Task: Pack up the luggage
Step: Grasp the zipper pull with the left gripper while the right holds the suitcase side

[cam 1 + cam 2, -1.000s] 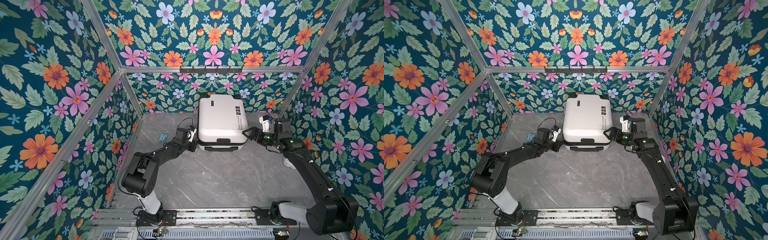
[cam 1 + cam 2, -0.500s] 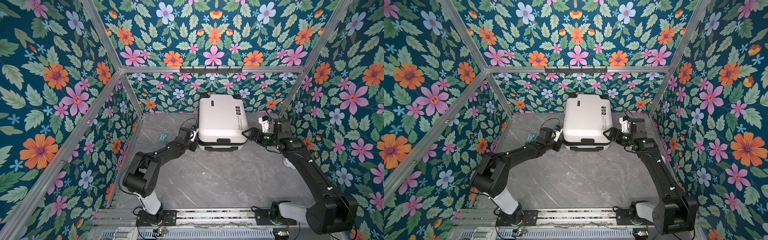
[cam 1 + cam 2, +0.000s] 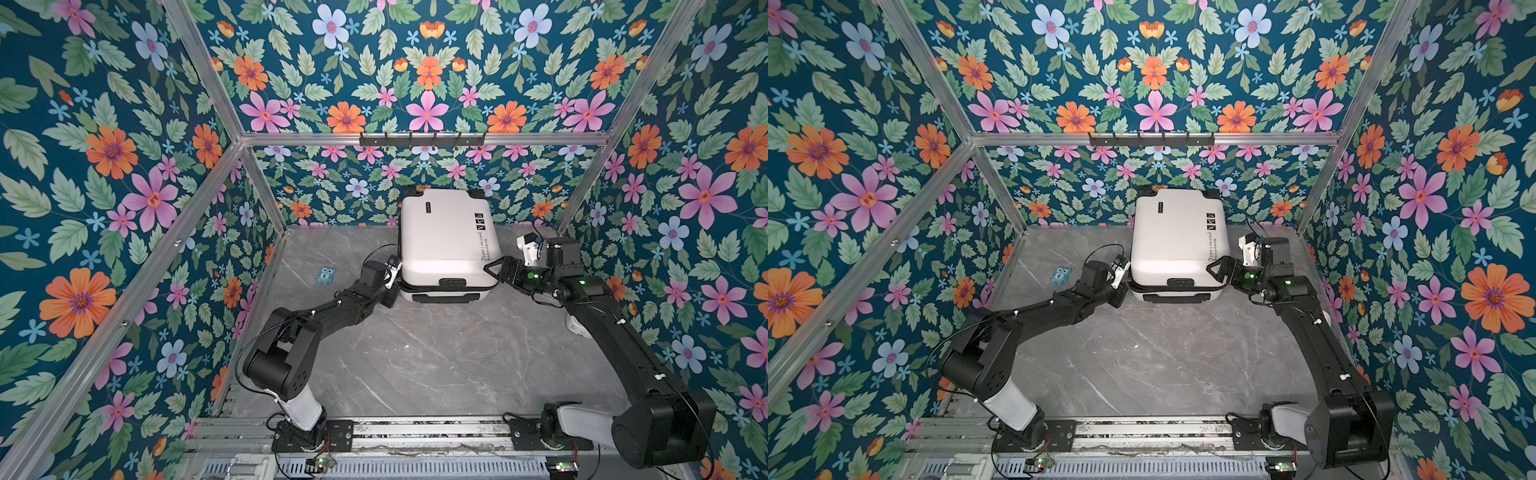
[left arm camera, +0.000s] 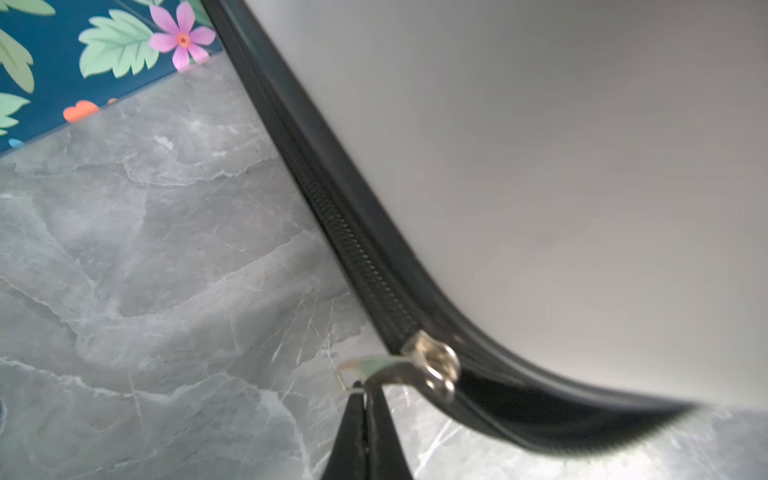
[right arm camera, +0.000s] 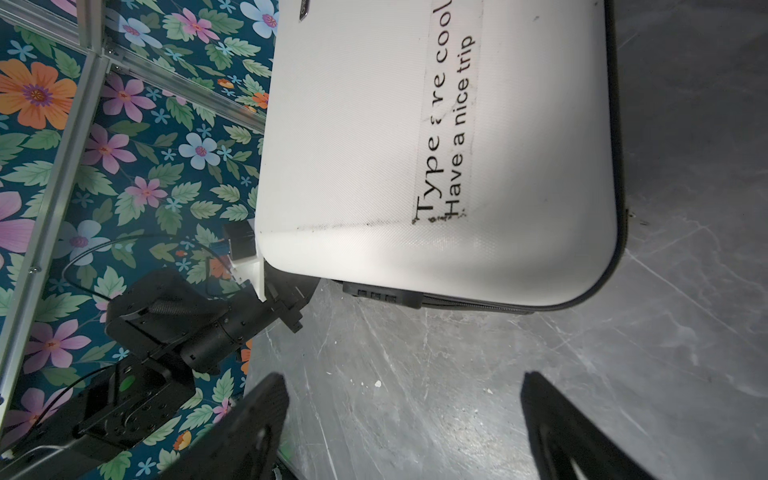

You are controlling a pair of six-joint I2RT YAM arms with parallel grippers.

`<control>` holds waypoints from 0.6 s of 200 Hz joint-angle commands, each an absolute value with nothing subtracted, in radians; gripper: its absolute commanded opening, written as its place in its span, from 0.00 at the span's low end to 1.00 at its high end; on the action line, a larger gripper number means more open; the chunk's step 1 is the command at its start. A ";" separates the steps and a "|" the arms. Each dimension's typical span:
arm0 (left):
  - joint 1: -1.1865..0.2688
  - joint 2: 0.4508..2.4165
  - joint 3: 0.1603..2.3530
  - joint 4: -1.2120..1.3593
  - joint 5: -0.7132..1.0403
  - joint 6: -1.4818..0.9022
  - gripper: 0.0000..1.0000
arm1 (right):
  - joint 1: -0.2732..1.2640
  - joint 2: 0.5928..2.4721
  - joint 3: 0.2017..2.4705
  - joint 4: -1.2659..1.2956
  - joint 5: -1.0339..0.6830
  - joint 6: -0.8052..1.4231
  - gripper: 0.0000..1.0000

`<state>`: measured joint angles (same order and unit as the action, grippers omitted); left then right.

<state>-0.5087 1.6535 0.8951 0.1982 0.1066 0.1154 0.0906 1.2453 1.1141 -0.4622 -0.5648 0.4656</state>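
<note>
Pinching the zipper pull (image 4: 357,370) with my left gripper (image 4: 365,399) closed tight; right gripper (image 5: 405,419) wide open, empty, beside the suitcase (image 3: 446,241), which lies shut at the table's (image 3: 415,353) back edge. Risk: thin tab slips out if I tug off-line.

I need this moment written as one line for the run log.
suitcase: lid down, on table | left gripper: shut on zipper pull | right gripper: open, holds nothing
</note>
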 commanded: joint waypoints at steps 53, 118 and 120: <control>-0.557 1.594 0.823 0.308 0.249 0.101 0.00 | 0.072 1.257 1.134 -0.500 -0.517 0.444 0.89; -0.677 1.640 0.859 0.387 0.221 0.046 0.00 | -0.005 1.262 1.131 -0.507 -0.549 0.455 0.90; -0.682 1.642 0.861 0.390 0.220 0.045 0.00 | -0.006 1.264 1.131 -0.508 -0.549 0.454 0.91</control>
